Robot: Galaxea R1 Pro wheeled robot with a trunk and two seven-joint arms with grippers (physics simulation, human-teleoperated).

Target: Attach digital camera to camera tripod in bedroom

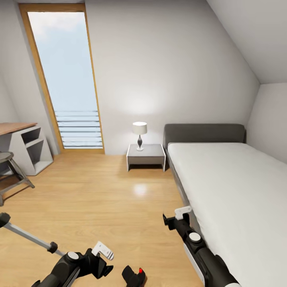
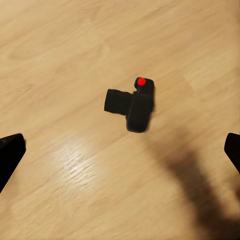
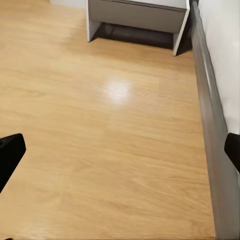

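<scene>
Digital camera (image 2: pixel 131 105) on the light wood floor (image 1: pixel 99 191), below and between the widely parted fingers of the left pincer (image 2: pixel 120 150), untouched. One small black boxy body, short lens barrel, one round red button. One tripod leg (image 1: pixel 28 235) nearby. Right pincer (image 3: pixel 120 150) also wide, empty, beside one bed (image 1: pixel 231 187).

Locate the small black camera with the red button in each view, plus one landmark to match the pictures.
Head view: the small black boxy camera with a round red button lies on the floor at the bottom edge, just right of the left claw.
Left wrist view: centre of the picture, on bare floor between the fingertips.
Right wrist view: not in it.
Shared landmark: the light wood plank floor.
</scene>
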